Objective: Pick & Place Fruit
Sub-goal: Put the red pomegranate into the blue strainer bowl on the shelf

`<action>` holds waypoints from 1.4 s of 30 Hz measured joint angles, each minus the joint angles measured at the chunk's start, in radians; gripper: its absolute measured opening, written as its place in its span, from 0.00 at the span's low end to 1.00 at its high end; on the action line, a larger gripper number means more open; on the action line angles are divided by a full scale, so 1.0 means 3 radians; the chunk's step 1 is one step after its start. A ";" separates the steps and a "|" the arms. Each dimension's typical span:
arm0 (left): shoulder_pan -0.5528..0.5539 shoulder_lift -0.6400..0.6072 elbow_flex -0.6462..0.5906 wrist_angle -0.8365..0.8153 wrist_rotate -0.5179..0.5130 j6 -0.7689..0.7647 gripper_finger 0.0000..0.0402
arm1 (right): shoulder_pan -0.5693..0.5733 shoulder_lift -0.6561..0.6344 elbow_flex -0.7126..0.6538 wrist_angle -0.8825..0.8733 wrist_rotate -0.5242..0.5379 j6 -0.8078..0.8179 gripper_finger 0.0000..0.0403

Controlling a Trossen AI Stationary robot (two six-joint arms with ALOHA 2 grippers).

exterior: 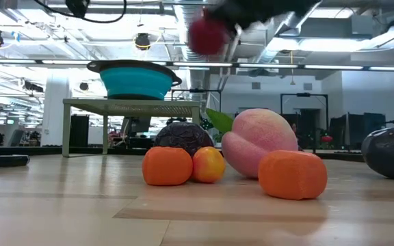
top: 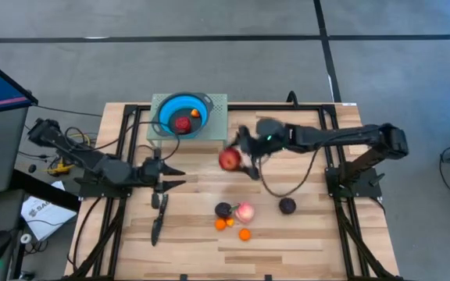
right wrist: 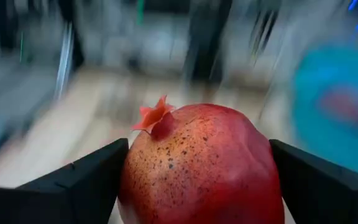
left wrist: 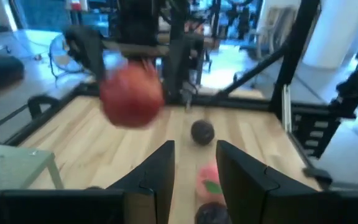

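Red fruit (exterior: 207, 34) motion-blurred in low view; blue bowl (right wrist: 337, 106) smeared in right wrist view.

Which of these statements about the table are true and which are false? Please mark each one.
1. The right gripper holds a red fruit. True.
2. The blue bowl is empty. False: a red piece and a small orange piece lie in it.
3. The left gripper holds the black knife. False: the knife lies on the table, apart from that gripper.
4. A pink fruit lies beside a dark purple one. True.
5. Another dark fruit lies alone, nearer the right arm. True.
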 joint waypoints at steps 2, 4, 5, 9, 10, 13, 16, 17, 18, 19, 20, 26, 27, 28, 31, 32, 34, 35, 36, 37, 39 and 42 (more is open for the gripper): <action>-0.0043 -0.0066 0.0000 -0.0022 -0.0167 0.0063 0.28 | -0.0111 0.0130 0.0044 0.0795 -0.0077 0.0133 0.91; -0.0057 -0.0119 0.0000 -0.0020 -0.0338 0.0123 0.28 | -0.0231 0.0364 0.0233 0.1221 -0.0084 0.0216 0.91; -0.0057 -0.0136 0.0000 -0.0018 -0.0413 0.0137 0.28 | -0.0295 0.0494 0.0373 0.1266 -0.0084 0.0237 0.91; -0.0056 -0.0153 0.0001 -0.0020 -0.0658 0.0146 0.28 | -0.0537 0.1098 0.1122 0.1235 -0.0056 0.0326 0.91; -0.0056 -0.0153 0.0001 -0.0025 -0.0710 0.0159 0.28 | -0.0595 0.1244 0.1314 0.1169 -0.0054 0.0346 0.91; -0.0055 -0.0148 0.0001 -0.0024 -0.0749 0.0167 0.28 | -0.0762 0.1661 0.1843 0.0893 -0.0008 0.0474 0.91; -0.0056 -0.0146 0.0001 -0.0026 -0.0749 0.0168 0.28 | -0.0885 0.1988 0.2261 0.0541 0.0023 0.0616 0.91; -0.0056 -0.0146 0.0001 -0.0025 -0.0749 0.0168 0.28 | -0.0919 0.2080 0.2371 0.0450 0.0022 0.0652 0.91; -0.0056 -0.0146 0.0001 -0.0026 -0.0749 0.0168 0.28 | -0.0951 0.2154 0.2462 0.0336 0.0011 0.0674 0.91; -0.0056 -0.0146 0.0001 -0.0026 -0.0750 0.0168 0.28 | -0.0975 0.2228 0.2551 0.0252 -0.0009 0.0684 0.91; -0.0055 -0.0146 0.0001 -0.0025 -0.0751 0.0168 0.28 | -0.0989 0.2283 0.2622 0.0158 -0.0031 0.0688 0.91; -0.0056 -0.0146 0.0001 -0.0026 -0.0751 0.0157 0.28 | -0.1006 0.2497 0.2854 -0.0164 -0.0065 0.0682 0.91; -0.0056 -0.0146 0.0001 -0.0025 -0.0751 0.0157 0.28 | -0.1010 0.2522 0.2877 -0.0176 -0.0069 0.0675 0.91; -0.0056 -0.0146 0.0001 -0.0026 -0.0753 0.0156 0.28 | -0.1010 0.2534 0.2877 -0.0180 -0.0068 0.0676 0.92; -0.0056 -0.0146 0.0001 -0.0025 -0.0737 0.0146 0.28 | -0.0996 0.2556 0.2882 -0.0215 -0.0051 0.0635 0.96; -0.0056 -0.0146 0.0001 -0.0025 -0.0729 0.0145 0.28 | -0.0990 0.2556 0.2882 -0.0226 -0.0053 0.0598 0.97; -0.0056 -0.0146 0.0001 -0.0026 -0.0718 0.0141 0.28 | -0.0967 0.2556 0.2882 -0.0228 -0.0051 0.0476 0.98; -0.0058 -0.0146 0.0001 -0.0025 -0.0718 0.0137 0.28 | -0.0959 0.2556 0.2882 -0.0227 -0.0049 0.0456 0.98; -0.0068 -0.0146 0.0001 -0.0025 -0.0719 0.0137 0.28 | -0.0951 0.2556 0.2882 -0.0229 -0.0050 0.0448 0.97; -0.0073 -0.0146 0.0001 -0.0025 -0.0718 0.0137 0.28 | -0.0939 0.2554 0.2882 -0.0228 -0.0048 0.0446 0.97; -0.0080 -0.0146 0.0001 -0.0025 -0.0716 0.0135 0.28 | -0.0933 0.2555 0.2882 -0.0231 -0.0049 0.0460 0.95; -0.0080 -0.0146 0.0001 -0.0025 -0.0716 0.0132 0.28 | -0.0934 0.2554 0.2882 -0.0233 -0.0049 0.0546 0.94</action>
